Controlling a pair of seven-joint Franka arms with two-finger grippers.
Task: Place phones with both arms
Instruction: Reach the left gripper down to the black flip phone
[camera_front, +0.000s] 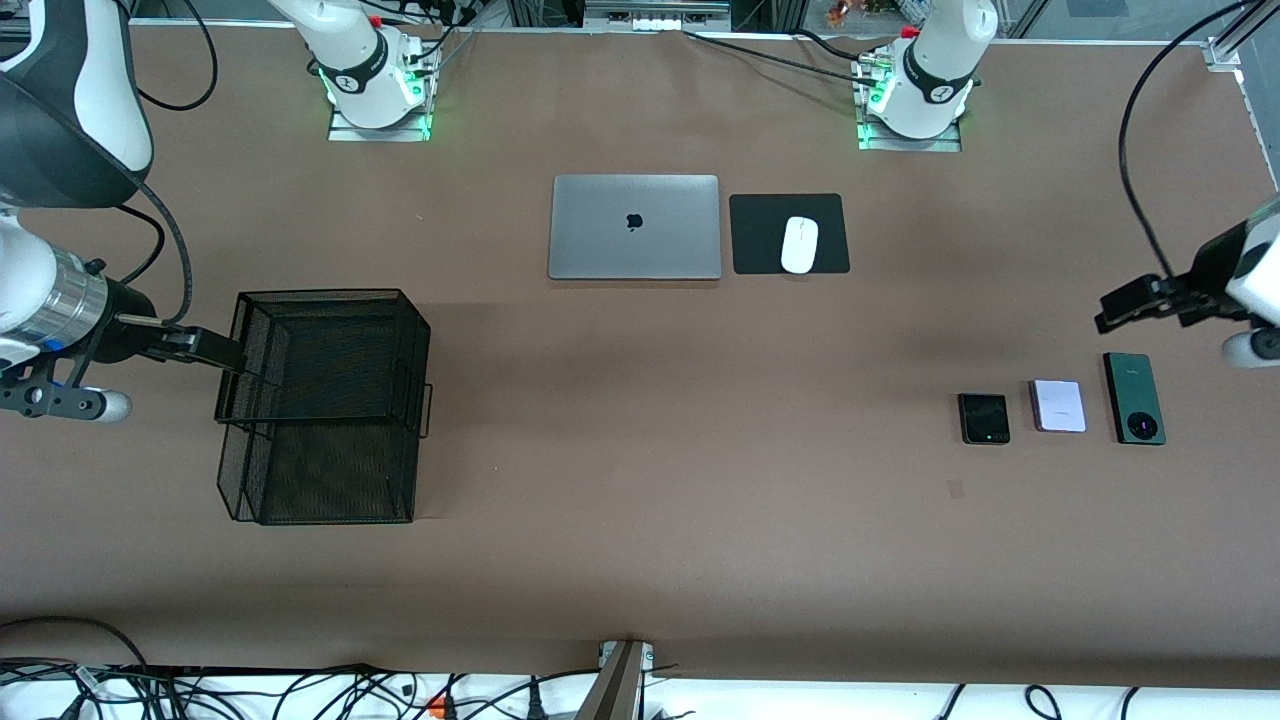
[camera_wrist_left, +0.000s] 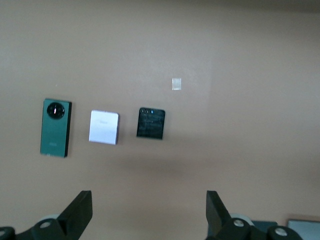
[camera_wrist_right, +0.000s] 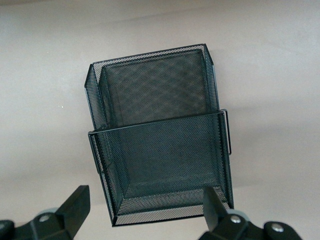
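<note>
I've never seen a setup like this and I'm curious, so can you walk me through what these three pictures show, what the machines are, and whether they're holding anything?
These are two white robot arms bolted at one edge of a brown table. The big picture looks down from a high camera facing them. The two small pictures come from cameras on each arm's wrist, so the dark prongs at their lower edge are that arm's own gripper.

The left gripper is open and empty, over the table beside three phones in a row: a green phone, a lilac phone and a black flip phone.

The right gripper is also open and empty, by a black mesh basket at the right arm's end of the table.

Nearer the arms' bases lie a closed silver laptop and a white mouse on a black pad.
</note>
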